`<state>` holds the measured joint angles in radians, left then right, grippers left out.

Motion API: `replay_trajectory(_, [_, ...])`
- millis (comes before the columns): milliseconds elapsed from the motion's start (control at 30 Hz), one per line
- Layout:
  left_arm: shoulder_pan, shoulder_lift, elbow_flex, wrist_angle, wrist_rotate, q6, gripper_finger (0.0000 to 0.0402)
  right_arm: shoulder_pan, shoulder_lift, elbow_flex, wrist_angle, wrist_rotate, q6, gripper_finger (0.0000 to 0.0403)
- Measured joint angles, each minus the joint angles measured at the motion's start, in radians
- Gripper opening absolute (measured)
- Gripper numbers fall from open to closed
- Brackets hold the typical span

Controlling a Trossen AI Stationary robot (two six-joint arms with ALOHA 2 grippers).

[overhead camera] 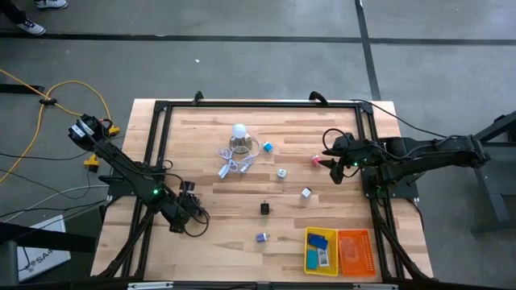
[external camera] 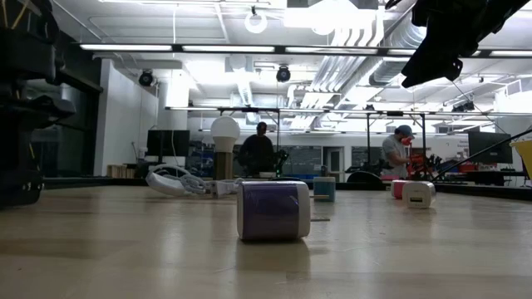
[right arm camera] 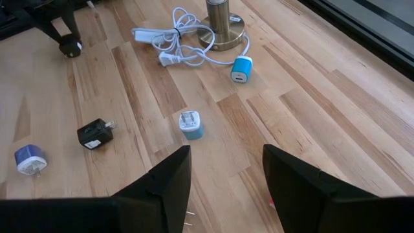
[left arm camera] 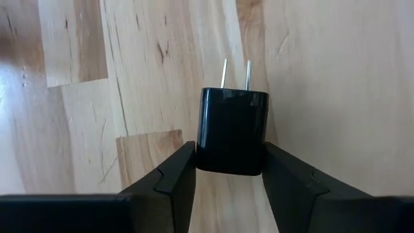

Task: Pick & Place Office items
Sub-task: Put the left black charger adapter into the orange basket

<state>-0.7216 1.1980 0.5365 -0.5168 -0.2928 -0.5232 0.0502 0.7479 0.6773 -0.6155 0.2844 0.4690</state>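
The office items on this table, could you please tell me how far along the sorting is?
Three pieces already lie in the yellow tray. In hand: the left tool brackets a black plug at the left edge. Left: another black plug, a purple plug, and several more. The right tool waits, open.

Small chargers scattered across the table.
A lamp stands behind the middle; two trays sit side by side at the front right corner.
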Motion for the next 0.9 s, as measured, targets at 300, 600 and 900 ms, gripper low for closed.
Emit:
replay_trajectory(300, [0.007,-0.018,0.000,0.074,-0.057,0.052,0.0145,0.000,0.000,0.000,0.000,0.000,0.000,0.0178])
replay_trajectory(600, [0.133,-0.028,0.007,0.264,-0.080,0.240,0.0145,0.000,0.000,0.000,0.000,0.000,0.000,0.0178])
replay_trajectory(900, [0.313,-0.013,0.081,0.384,-0.079,0.419,0.0150,0.000,0.000,0.000,0.000,0.000,0.000,0.0178])
